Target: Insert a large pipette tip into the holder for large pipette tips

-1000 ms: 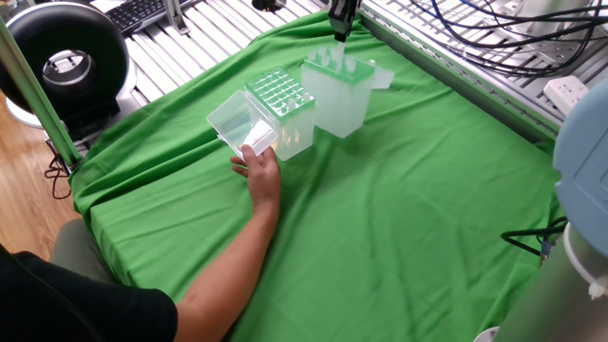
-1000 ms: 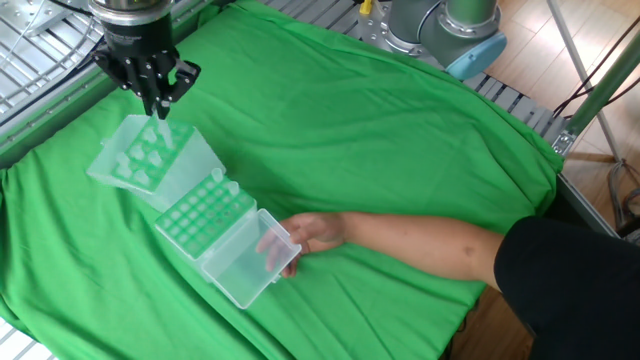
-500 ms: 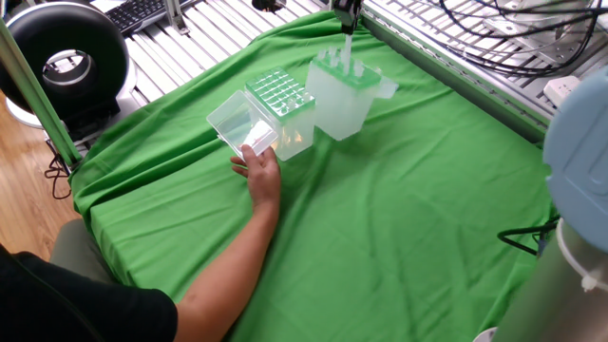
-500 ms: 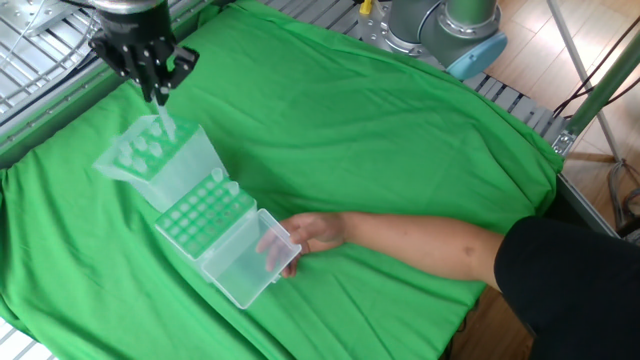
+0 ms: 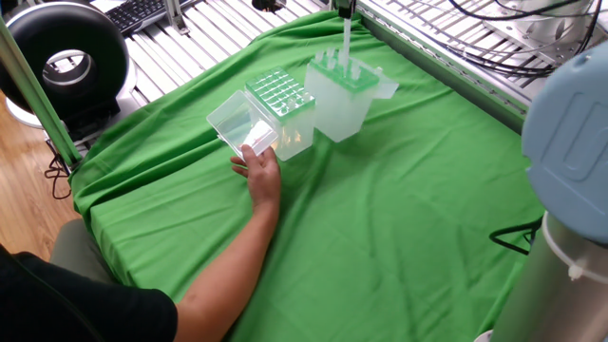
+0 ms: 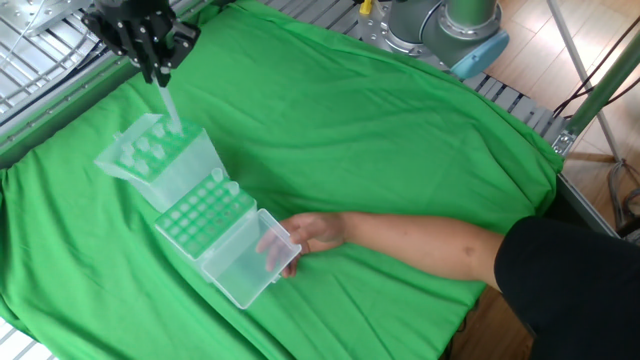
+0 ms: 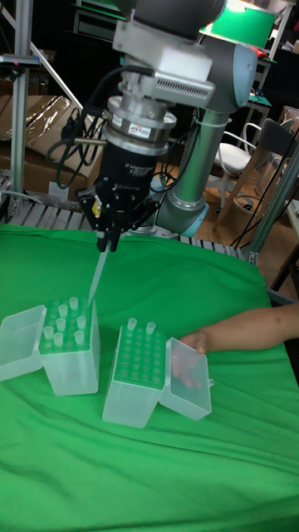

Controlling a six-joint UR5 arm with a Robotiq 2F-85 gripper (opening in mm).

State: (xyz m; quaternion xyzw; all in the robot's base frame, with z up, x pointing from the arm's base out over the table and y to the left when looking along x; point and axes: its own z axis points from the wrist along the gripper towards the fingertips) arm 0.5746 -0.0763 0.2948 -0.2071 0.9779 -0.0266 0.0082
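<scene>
The tall fixed view puts the green cloth [image 7: 149, 465] across the whole lower half of the frame, and on it, nearest the camera at lower centre, stands a translucent box with a green grid top [image 7: 137, 374], its clear lid [image 7: 184, 389] folded open to the right. A person's hand [image 7: 199, 341] rests against that lid from the right edge of the frame (the forearm runs off the right side). To the left, slightly farther back, stands the holder for large pipette tips [image 7: 71, 349], with several tips standing in its greenish top and its own clear lid [image 7: 21, 332] hanging open at the far left.

Above the holder, in the upper middle of the frame, the gripper [image 7: 106, 241] points down with its fingers closed on the upper end of a large pipette tip [image 7: 94, 278]. The tip hangs slightly tilted, its narrow end still in a hole of the holder's top.

In the other fixed view the same parts sit at the upper left: the gripper [image 6: 155, 72] at the frame's top edge, the tip [image 6: 170, 108] reaching down into the holder [image 6: 165, 160], and the grid-topped box [image 6: 205, 215] just below and right of it, touching or nearly so.

In one fixed view the holder [image 5: 342, 90] is at upper centre, the tip [image 5: 347, 40] reaching into it.
</scene>
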